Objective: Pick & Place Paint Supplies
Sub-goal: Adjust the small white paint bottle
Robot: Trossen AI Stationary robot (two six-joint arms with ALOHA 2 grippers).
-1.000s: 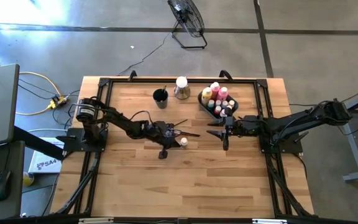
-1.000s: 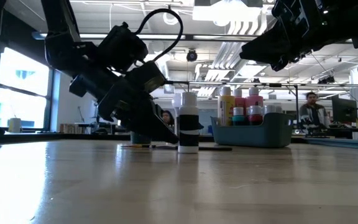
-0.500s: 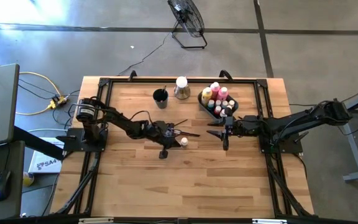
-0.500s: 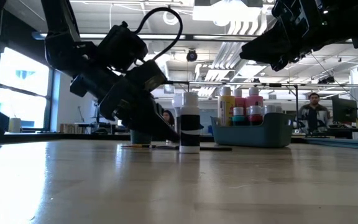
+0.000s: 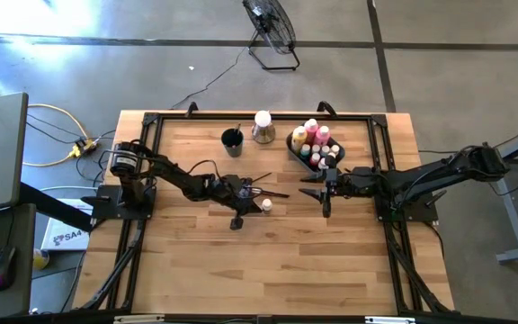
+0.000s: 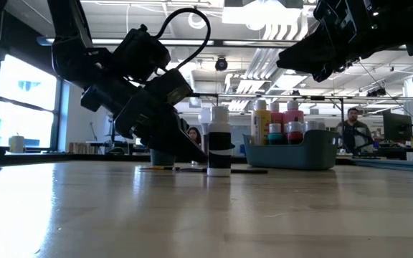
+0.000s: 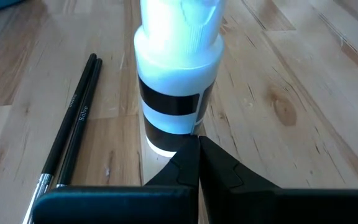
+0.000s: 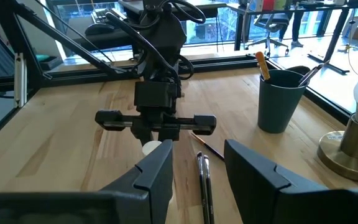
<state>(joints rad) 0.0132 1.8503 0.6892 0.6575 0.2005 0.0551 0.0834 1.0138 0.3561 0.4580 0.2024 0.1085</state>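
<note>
A white-capped paint bottle (image 5: 265, 205) with a black band (image 7: 169, 102) stands upright on the wooden table, near its middle. My left gripper (image 5: 253, 198) is shut, and its tips (image 7: 195, 144) are at the bottle's base. Two thin dark brushes (image 7: 73, 121) lie flat beside the bottle. My right gripper (image 5: 307, 192) hangs open above the table, right of the bottle, with nothing between its fingers (image 8: 160, 168). Pink, yellow and teal bottles stand in the grey-blue bin (image 6: 292, 154) at the far right. My left gripper's shut fingertips (image 6: 201, 158) come slanting down from the table's left side. They reach the bottle's lower wall (image 7: 166, 140), just above the table. I cannot tell whether they touch it or stop just short. The bottle stands upright on its base.
A dark cup (image 5: 232, 138) holding a brush and a white-topped metal stand (image 5: 262, 126) are at the far edge, left of the bin (image 5: 291, 144). Bare wood stretches across the near half of the table. A person (image 6: 351, 129) is in the room behind.
</note>
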